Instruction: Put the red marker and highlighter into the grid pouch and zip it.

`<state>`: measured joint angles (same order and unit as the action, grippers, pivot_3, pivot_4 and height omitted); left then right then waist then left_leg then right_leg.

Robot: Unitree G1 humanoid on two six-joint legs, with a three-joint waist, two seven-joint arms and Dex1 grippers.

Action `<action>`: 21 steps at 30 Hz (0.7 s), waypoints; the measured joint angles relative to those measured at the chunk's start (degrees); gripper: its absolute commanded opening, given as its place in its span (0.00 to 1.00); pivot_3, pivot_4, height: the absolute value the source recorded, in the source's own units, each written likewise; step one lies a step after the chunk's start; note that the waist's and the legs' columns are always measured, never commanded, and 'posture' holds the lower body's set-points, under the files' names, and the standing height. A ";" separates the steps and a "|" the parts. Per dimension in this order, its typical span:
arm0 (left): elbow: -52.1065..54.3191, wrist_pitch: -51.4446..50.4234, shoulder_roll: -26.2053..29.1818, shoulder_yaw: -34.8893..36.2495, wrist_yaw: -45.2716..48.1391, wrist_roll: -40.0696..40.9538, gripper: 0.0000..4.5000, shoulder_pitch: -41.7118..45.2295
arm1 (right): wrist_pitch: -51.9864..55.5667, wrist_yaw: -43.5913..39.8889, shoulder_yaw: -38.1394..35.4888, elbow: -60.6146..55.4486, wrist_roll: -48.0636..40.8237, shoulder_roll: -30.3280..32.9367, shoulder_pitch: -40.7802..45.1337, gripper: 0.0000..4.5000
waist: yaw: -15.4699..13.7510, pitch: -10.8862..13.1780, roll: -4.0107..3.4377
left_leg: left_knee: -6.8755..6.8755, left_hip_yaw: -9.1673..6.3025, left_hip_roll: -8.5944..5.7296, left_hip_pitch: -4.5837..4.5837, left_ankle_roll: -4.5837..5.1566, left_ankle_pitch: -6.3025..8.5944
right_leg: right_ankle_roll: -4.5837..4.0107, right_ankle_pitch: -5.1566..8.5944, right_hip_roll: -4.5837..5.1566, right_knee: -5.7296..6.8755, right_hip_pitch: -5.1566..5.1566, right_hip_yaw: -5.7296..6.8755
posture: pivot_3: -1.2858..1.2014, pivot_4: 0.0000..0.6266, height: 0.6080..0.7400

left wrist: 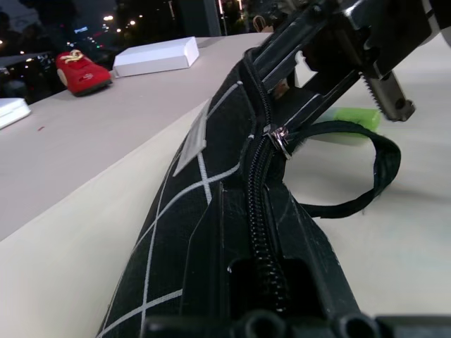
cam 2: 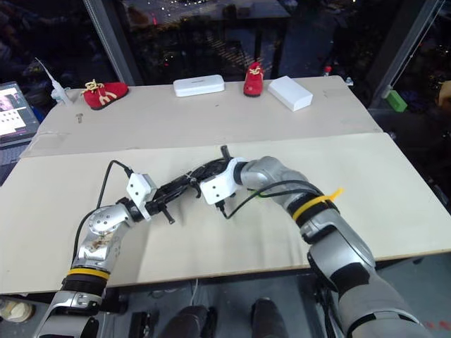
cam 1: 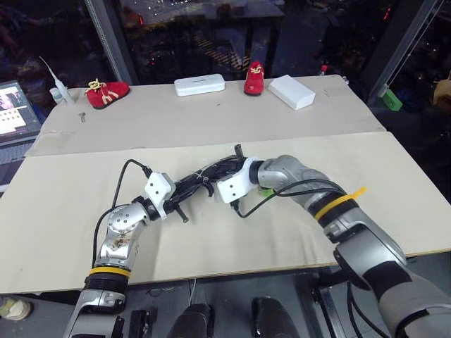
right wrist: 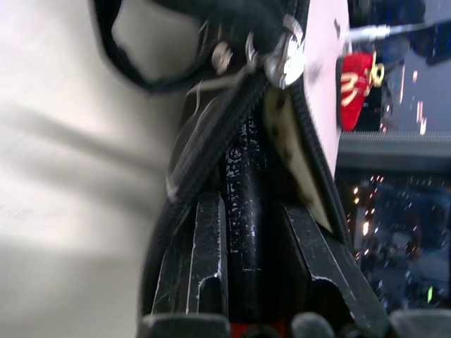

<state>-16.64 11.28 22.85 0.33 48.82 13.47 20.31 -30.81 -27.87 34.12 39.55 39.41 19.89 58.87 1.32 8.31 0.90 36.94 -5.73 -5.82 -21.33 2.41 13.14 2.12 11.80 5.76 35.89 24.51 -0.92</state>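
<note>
pouch: one, grid pouch [left wrist: 211, 190], lifted over the middle of the bench [cam 1: 84, 204], zip partly undone
left gripper [left wrist: 275, 282]: clenched on the pouch's end
right gripper [right wrist: 246, 232]: grasping the marker [right wrist: 245, 211], one, black barrel pushed into the pouch mouth
highlighter [left wrist: 352, 118]: one, green, lying on the bench just beside the pouch
red shoes: two, at the far edge [cam 1: 107, 92] [cam 1: 254, 78]
white boxes: two, far edge [cam 1: 199, 84] [cam 1: 292, 91]
room: dark glass behind, laptop [cam 1: 14, 109] at the left

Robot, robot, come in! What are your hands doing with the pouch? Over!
Left gripper shut on grid pouch. Right gripper pushing red marker into open zipper. Highlighter on table.
</note>
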 measured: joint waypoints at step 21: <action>2.19 -0.19 -0.35 0.22 -2.19 0.00 0.00 -1.08 | 27.36 -23.14 -24.80 -19.21 -40.92 7.98 -8.63 0.84 | -0.37 0.03 -0.04 | -0.01 -0.01 0.37 -0.12 -0.09 0.19 | -0.07 -0.04 -0.27 -0.11 0.06 -0.02 | 0.52 0.24 1.00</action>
<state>-14.45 11.09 22.50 0.55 46.63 13.47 19.23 -3.46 -51.01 9.32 20.34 -1.51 27.88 50.25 0.95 8.33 0.86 36.92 -5.74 -5.45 -21.45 2.32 13.34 2.05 11.76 5.49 35.77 24.56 -0.94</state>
